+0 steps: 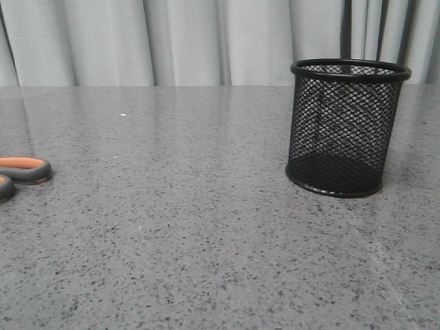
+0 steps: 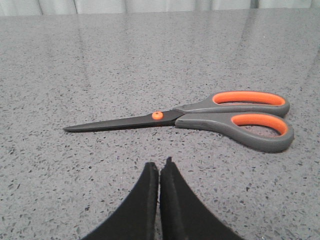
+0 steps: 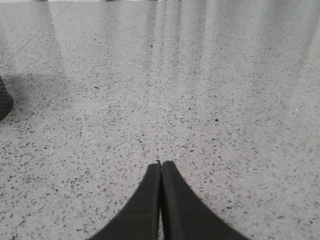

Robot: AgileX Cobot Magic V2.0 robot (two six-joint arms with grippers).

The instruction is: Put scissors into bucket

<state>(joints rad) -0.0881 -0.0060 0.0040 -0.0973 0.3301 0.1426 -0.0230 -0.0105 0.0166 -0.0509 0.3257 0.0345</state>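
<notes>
Both grippers, left gripper (image 2: pixel 159 167) and right gripper (image 3: pixel 161 165), pinched closed and empty; scissors (image 2: pixel 200 116) flat on table, well apart from mesh pen cup (image 1: pixel 347 127), likely pre-grasp.

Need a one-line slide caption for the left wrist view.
Closed left gripper poised short of closed orange-handled scissors lying flat on the speckled grey table.

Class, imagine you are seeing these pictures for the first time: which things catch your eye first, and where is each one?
The black wire-mesh bucket stands upright on the right of the grey speckled table. The scissors, with orange-lined handles, lie flat and closed at the far left edge of the front view, well apart from it. The left gripper sits shut just short of them.
</notes>
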